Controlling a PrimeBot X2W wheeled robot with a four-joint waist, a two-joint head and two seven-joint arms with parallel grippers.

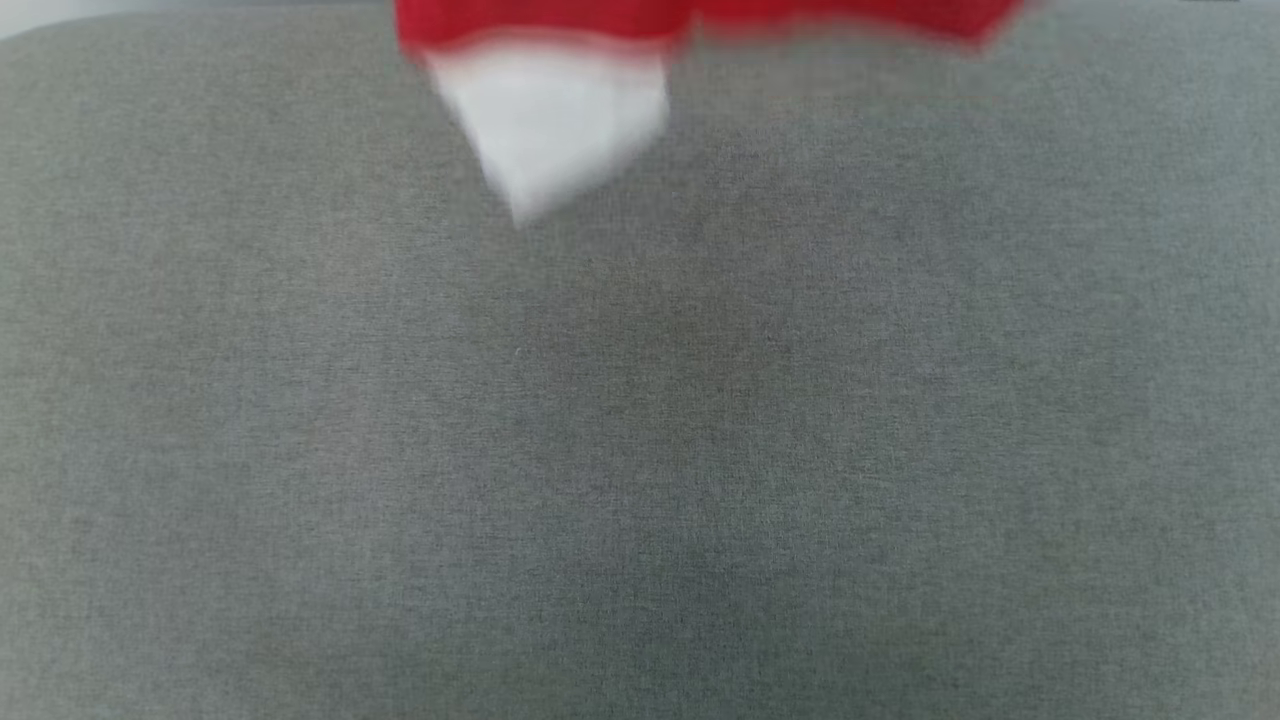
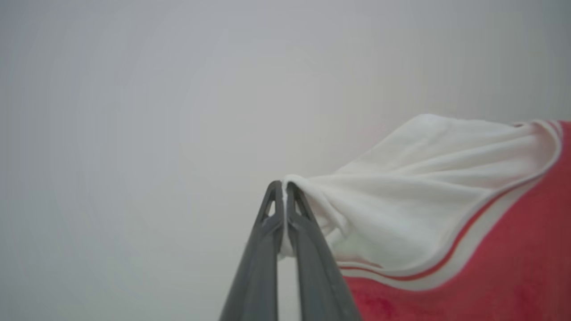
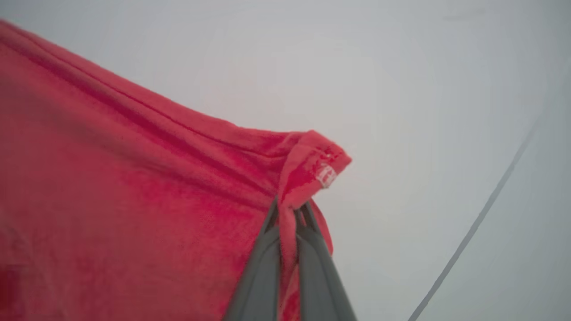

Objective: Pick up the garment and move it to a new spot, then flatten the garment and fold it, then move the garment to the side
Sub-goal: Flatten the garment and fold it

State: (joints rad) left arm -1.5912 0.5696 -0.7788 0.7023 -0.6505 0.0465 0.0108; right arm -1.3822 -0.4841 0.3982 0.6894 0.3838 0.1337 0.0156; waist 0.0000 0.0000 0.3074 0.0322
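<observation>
The garment (image 1: 560, 110) hangs blurred at the top of the head view, a red body with one white sleeve pointing down over the grey surface (image 1: 640, 450). In the left wrist view my left gripper (image 2: 283, 185) is shut on the white sleeve of the garment (image 2: 419, 196), pinching a fold at the fingertips; red cloth and striped trim lie to the right. My right gripper (image 3: 290, 207) is shut on a bunched red corner of the garment (image 3: 134, 187), which spreads out to the left, held taut in the air.
The grey fabric surface stretches across the head view, with its pale far edge (image 1: 40, 25) at the top left. Behind the cloth in both wrist views is a plain pale wall; a thin dark line (image 3: 482, 214) crosses the right wrist view.
</observation>
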